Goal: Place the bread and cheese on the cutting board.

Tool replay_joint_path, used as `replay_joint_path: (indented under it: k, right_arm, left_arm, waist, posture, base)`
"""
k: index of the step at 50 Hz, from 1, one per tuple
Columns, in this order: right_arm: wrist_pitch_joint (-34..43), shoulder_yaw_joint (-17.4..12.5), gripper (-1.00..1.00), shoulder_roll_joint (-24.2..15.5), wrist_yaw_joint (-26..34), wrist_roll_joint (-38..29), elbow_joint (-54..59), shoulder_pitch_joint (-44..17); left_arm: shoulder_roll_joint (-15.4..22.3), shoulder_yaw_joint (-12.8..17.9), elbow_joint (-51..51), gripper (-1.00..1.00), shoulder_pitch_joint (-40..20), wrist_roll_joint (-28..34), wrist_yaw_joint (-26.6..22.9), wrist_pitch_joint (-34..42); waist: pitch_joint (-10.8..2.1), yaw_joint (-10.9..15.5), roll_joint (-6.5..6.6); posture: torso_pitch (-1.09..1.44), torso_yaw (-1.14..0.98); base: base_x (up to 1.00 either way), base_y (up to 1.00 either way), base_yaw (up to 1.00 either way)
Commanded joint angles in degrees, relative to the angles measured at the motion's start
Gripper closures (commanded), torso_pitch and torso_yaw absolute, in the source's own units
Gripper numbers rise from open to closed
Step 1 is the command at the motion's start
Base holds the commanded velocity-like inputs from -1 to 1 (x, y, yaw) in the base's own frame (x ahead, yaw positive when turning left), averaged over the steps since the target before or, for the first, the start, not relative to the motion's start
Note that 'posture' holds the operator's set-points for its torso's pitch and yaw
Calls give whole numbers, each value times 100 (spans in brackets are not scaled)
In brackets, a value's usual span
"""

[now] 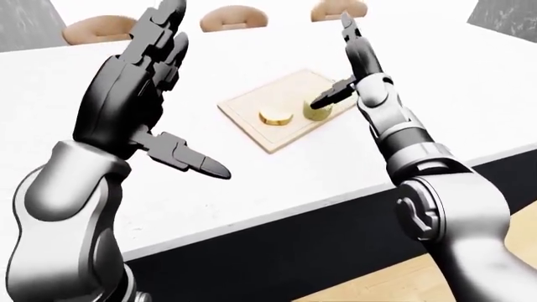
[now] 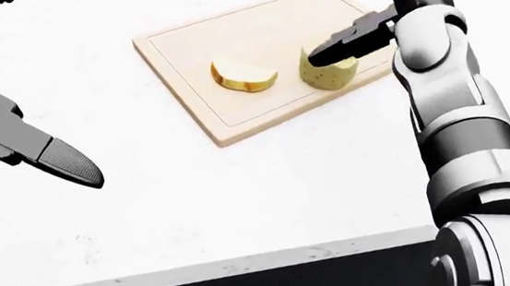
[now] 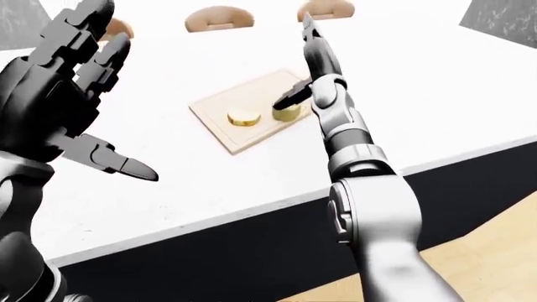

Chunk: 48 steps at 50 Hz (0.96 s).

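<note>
Bread (image 2: 242, 75) and cheese (image 2: 327, 71) both on cutting board (image 2: 193, 40), cheese right of bread. My right hand (image 2: 369, 29) released, fingers spread, thumb over cheese. Lift straight up, no nudging. My left hand (image 1: 138, 94) open, empty, well apart at left.

1. A white tabletop (image 1: 277, 182) fills most of the left-eye view, running from the upper edge down to a pale lip that slants from lower left to middle right.
2. Below that lip, a dark panel (image 1: 294, 251) forms the tabletop's side face, black across the lower middle of the view.
3. Three tan rounded chair backs (image 1: 233, 17) show along the top edge, beyond the tabletop.
4. A light wood floor (image 1: 395, 283) appears in the lower right corner.
5. Dark grey wall patches (image 1: 503, 16) sit in the upper corners.
</note>
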Motion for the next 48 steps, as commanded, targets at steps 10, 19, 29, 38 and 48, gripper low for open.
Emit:
replay_joint_path:
  k: [10, 19, 29, 38, 48]
  right_arm:
    - [748, 222, -100, -380, 1607, 1377, -3902, 1386]
    - [3211, 75, -100, -74, 2521, 1652, -9539, 3788]
    - [3935, 92, -100, 131, 3000, 1640, -11544, 4841]
    - [4482, -119, -100, 244, 3037, 1801, -12920, 5146]
    - [4524, -35, -100, 380, 2805, 1895, -13765, 5788]
  left_arm:
    - [-157, 70, -274, -100, -173, -108, 374, 10]
    - [-189, 293, -810, -100, -10, -582, 805, 317]
    - [-152, 636, -1172, -100, 158, -1528, 1704, 364]
    - [-361, 334, -1367, -100, 958, -1344, 1558, -146]
    - [-458, 365, -1646, -100, 1296, -1326, 1590, -214]
  waist:
    - [-130, -5, -45]
    - [-111, 28, -98]
    - [-104, -21, -70]
    - [-124, -21, -31]
    - [-134, -26, -48]
  posture:
    - [0, 0]
    - [0, 0]
    - [0, 0]
    - [0, 0]
    - [0, 0]
  base:
    - [0, 0, 0]
    - [0, 0, 0]
    - [0, 0, 0]
    - [0, 0, 0]
    - [0, 0, 0]
